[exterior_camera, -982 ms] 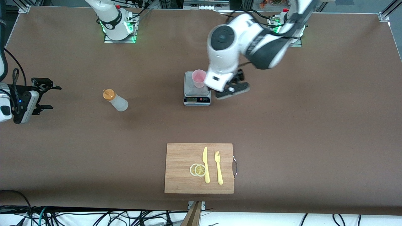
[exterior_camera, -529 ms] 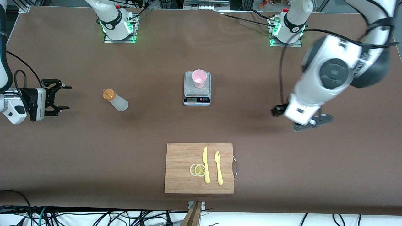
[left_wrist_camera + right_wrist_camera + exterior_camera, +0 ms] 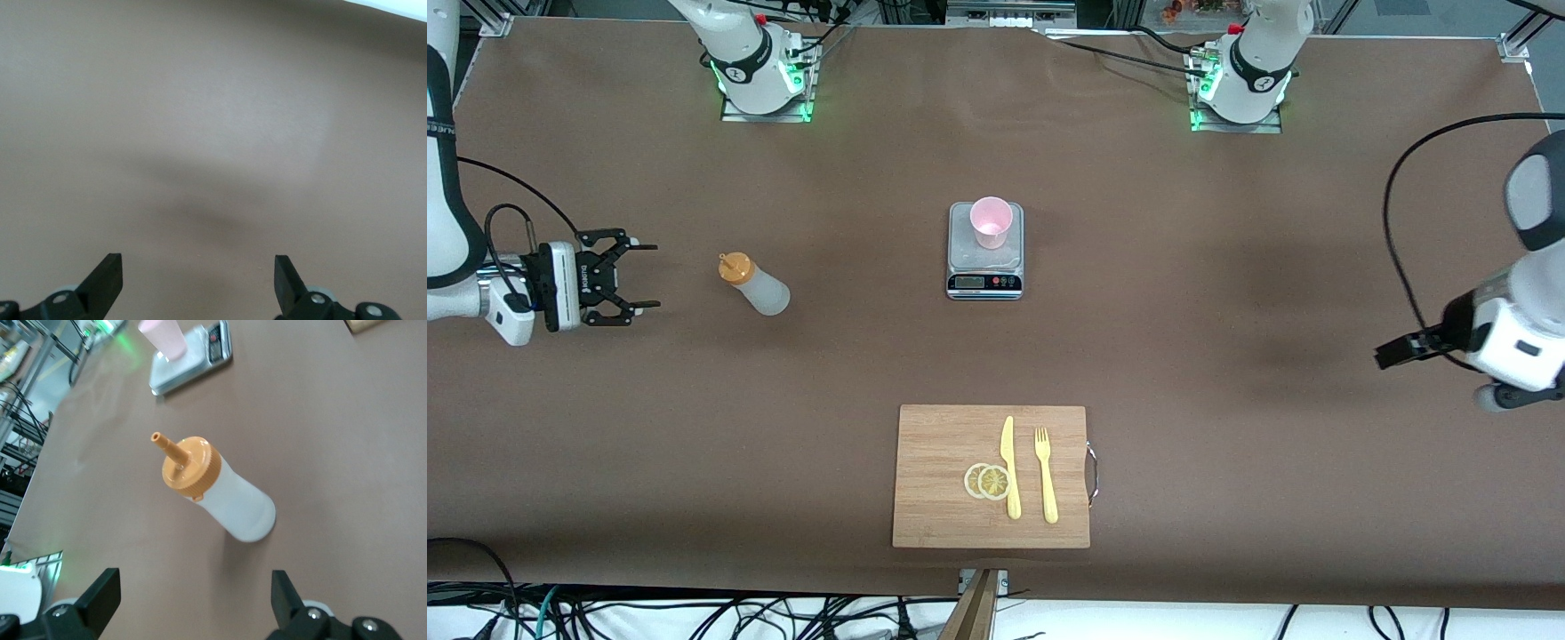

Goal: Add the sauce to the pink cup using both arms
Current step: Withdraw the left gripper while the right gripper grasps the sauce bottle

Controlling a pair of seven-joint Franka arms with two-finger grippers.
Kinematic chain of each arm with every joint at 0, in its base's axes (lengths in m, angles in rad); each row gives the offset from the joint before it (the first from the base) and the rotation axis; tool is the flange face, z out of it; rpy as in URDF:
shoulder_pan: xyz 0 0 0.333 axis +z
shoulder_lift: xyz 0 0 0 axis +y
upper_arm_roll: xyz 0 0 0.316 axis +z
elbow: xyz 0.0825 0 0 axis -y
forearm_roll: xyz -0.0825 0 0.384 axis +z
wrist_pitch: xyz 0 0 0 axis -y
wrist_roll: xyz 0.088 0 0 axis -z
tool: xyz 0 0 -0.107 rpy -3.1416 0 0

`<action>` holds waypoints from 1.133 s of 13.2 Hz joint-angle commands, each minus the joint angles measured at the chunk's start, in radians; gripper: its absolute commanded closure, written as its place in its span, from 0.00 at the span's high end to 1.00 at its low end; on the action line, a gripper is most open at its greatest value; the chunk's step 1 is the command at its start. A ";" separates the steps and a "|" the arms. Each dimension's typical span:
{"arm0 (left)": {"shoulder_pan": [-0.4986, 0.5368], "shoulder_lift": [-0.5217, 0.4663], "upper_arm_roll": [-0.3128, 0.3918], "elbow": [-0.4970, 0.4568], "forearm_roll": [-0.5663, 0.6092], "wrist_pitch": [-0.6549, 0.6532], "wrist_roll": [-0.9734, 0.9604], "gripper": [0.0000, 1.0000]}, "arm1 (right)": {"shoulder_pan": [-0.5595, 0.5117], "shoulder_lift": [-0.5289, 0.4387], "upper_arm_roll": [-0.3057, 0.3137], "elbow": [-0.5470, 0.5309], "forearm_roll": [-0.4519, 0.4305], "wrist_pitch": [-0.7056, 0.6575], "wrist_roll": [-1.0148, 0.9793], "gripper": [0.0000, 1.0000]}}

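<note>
The left gripper (image 3: 198,280) hangs over bare brown table (image 3: 200,120); its two black fingertips (image 3: 107,277) stand wide apart with nothing between them; each tip is a dark wedge rising from a black mount with a small pale screw head; the table surface is plain and matte, with a soft dark shadow band crossing it above the tips and a paler patch higher up; a thin pale strip (image 3: 393,7) cuts across one corner of the view, at the table's edge.
</note>
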 commanded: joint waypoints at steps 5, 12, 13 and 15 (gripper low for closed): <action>-0.095 -0.225 0.192 -0.147 -0.147 -0.001 0.204 1.00 | -0.082 0.117 0.006 -0.076 0.225 0.025 -0.440 1.00; -0.383 -0.445 0.514 -0.201 -0.203 -0.254 0.376 1.00 | -0.091 0.186 0.015 -0.142 0.370 -0.030 -0.652 0.99; -0.410 -0.451 0.553 -0.197 -0.223 -0.276 0.425 1.00 | -0.087 0.186 0.017 -0.154 0.391 -0.032 -0.669 1.00; -0.423 -0.448 0.572 -0.159 -0.238 -0.284 0.444 1.00 | -0.064 0.188 0.020 -0.169 0.422 -0.030 -0.684 1.00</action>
